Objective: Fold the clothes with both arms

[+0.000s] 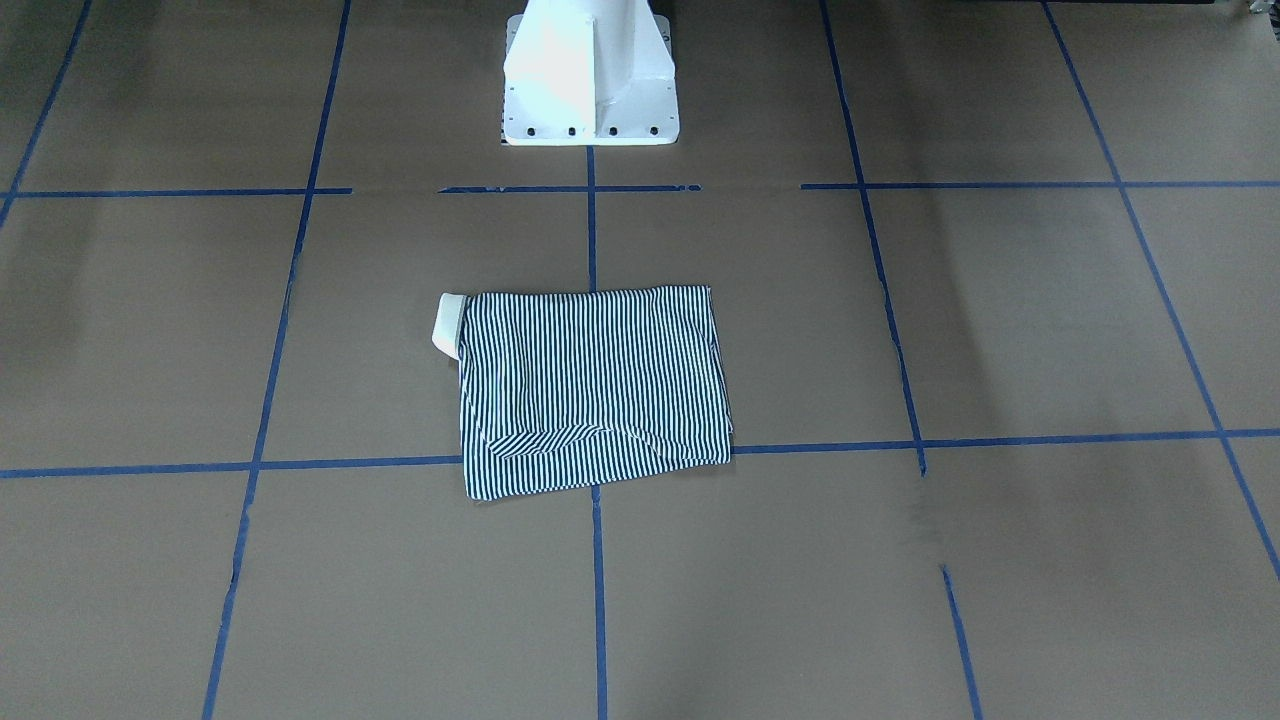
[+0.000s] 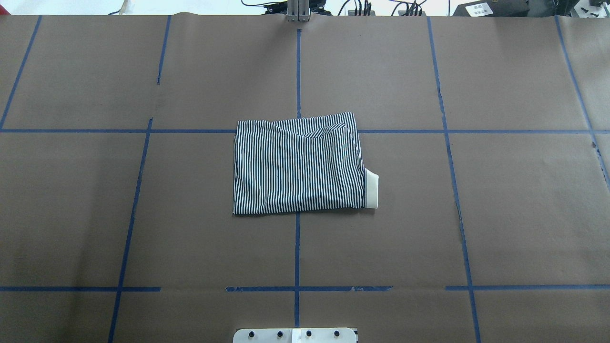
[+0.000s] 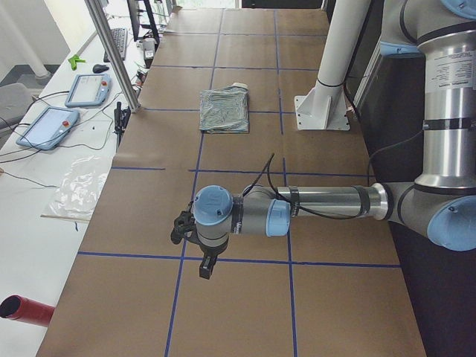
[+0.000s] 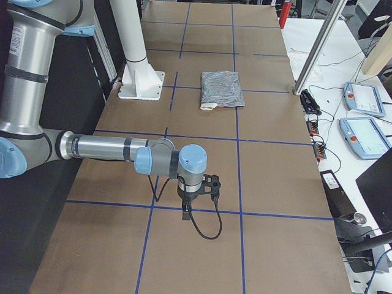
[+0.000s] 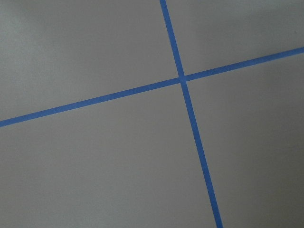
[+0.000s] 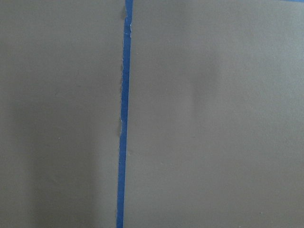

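Your left gripper [image 3: 206, 265] and right gripper [image 4: 185, 212], open or closed you cannot tell, hang over the bare table [image 2: 500, 214] ends, well apart from the polo shirt [image 2: 298, 164] folded at centre; folding looks done, so just inspect.

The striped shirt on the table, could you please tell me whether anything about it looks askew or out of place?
The navy-and-white striped polo shirt lies folded, but its cream-white collar pokes out past one side edge, and a slanted flap wrinkles the far edge.
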Robot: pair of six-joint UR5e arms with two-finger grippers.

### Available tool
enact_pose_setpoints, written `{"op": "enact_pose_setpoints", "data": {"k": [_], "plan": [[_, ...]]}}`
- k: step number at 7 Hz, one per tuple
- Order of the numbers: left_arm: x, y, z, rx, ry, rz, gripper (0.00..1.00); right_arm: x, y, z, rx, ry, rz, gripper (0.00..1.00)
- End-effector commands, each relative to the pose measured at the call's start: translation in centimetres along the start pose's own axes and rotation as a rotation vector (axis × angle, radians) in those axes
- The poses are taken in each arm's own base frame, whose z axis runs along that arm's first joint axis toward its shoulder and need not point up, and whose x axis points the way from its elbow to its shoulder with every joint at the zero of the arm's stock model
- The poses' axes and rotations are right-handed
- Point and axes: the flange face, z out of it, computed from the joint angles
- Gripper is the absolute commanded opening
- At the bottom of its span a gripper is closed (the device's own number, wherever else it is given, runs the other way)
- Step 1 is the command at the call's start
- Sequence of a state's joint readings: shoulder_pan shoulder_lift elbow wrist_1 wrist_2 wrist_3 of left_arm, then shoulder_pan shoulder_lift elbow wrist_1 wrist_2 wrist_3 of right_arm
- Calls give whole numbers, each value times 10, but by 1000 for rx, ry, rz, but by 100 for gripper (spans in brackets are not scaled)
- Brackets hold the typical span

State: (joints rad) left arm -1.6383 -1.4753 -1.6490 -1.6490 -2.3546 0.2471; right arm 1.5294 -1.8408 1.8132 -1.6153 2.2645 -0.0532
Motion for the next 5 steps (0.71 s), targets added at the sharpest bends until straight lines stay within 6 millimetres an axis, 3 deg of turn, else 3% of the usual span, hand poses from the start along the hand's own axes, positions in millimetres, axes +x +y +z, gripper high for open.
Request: {"op": "enact_pose_setpoints", "data": {"k": [1,5], "plan": [[1,-1,-1,1,0,0,100,0,0,0,0,0,-1,100],[1,-1,-1,1,0,-2,100,0,0,0,0,0,-8,100]]}}
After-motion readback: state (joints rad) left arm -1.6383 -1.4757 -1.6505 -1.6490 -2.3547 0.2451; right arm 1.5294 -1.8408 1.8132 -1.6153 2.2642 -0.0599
